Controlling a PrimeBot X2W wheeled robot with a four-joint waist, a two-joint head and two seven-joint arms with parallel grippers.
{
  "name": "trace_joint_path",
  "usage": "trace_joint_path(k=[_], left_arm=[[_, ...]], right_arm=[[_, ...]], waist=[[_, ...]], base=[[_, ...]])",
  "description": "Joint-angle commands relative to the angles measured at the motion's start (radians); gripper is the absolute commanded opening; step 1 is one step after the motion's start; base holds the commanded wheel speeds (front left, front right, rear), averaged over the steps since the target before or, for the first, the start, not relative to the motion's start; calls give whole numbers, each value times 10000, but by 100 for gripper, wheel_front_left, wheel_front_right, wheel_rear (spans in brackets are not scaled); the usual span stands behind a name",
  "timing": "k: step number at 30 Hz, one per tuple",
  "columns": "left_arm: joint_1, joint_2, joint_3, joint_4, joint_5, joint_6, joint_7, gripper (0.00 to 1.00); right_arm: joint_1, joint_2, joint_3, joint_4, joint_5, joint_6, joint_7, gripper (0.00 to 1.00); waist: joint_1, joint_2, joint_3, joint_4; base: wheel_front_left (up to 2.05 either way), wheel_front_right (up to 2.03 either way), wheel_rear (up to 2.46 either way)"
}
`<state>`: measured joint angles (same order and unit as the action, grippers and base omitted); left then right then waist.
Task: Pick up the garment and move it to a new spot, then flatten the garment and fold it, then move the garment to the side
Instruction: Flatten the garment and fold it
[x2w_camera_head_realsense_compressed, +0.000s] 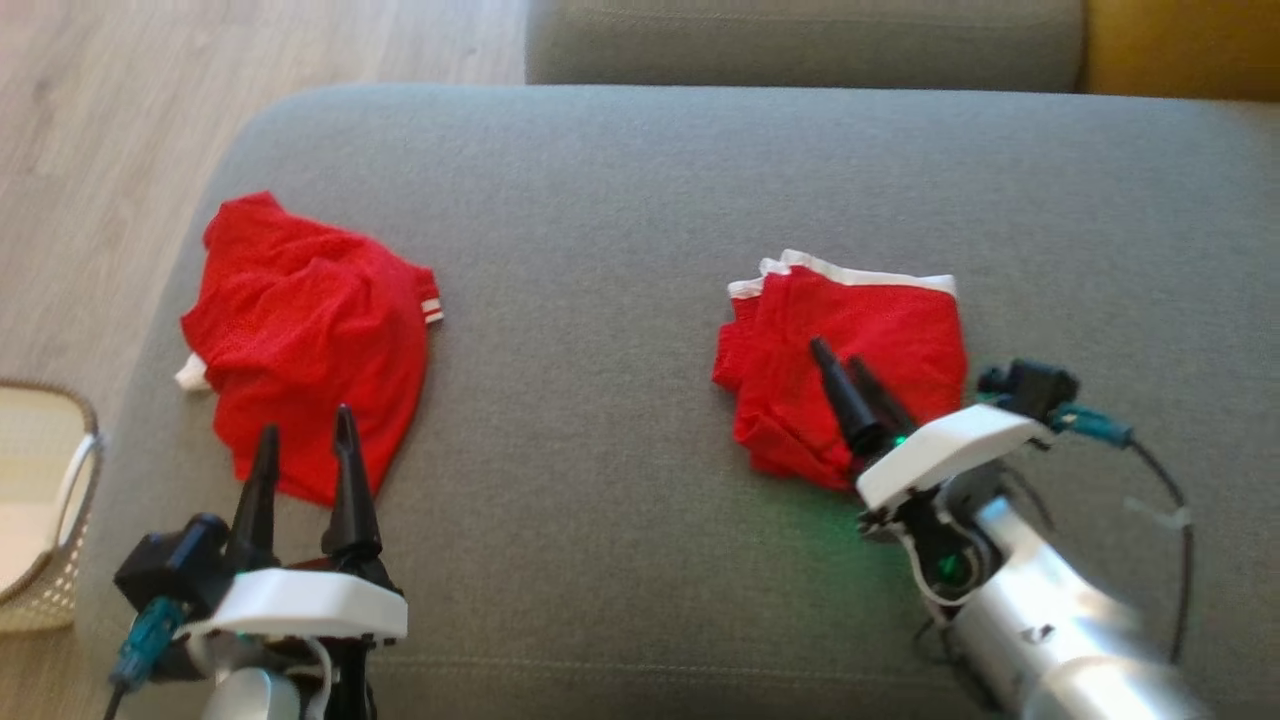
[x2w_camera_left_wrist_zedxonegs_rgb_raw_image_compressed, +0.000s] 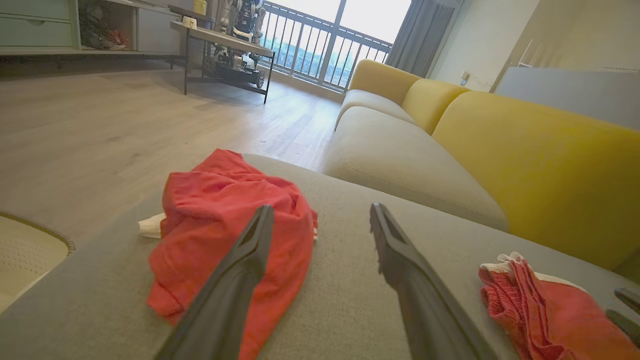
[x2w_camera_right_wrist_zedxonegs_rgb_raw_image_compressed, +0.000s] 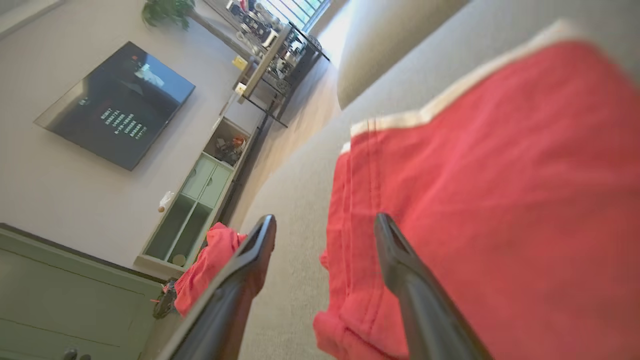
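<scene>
Both open, empty | left tool (x2w_camera_head_realsense_compressed: 306, 420) by crumpled garment (x2w_camera_head_realsense_compressed: 300, 310) | right tool (x2w_camera_head_realsense_compressed: 839, 353) over folded garment (x2w_camera_head_realsense_compressed: 890, 310)

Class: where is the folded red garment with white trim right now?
Head view: the folded garment lies right of centre on the grey cushion, at the right gripper, apart from the crumpled garment.

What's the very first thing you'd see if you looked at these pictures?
Two bright red clothes pop out against the grey sofa seat: a crumpled red garment on the left and a folded red garment with a white edge on the right. The right tool, open, points across the folded one. The left tool is open at the crumpled one's near edge.
</scene>
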<state>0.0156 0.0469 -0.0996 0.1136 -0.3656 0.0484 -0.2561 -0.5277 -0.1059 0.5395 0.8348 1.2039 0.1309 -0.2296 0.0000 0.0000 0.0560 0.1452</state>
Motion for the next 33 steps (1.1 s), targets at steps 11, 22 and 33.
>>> trace_joint_path(k=[11, 22, 33], left_arm=[[-75, 33, 233, -1000, -113, 230, -57, 100], [374, 33, -46, -679, 650, 330, -57, 100], [734, 33, -227, -334, 483, 408, -57, 100]], right_arm=[[706, -1396, -2304, -2706, -4889, -2, -318, 100], [2955, -177, -4853, -4773, -9477, -2, -320, 100], [3858, 500, -5568, -5366, -10315, -2, -314, 100]], waist=[[0, 0, -556, -1197], [0, 0, -669, -1650], [0, 0, -714, -1636]], base=[[0, 0, 0], [0, 0, 0], [0, 0, 0]])
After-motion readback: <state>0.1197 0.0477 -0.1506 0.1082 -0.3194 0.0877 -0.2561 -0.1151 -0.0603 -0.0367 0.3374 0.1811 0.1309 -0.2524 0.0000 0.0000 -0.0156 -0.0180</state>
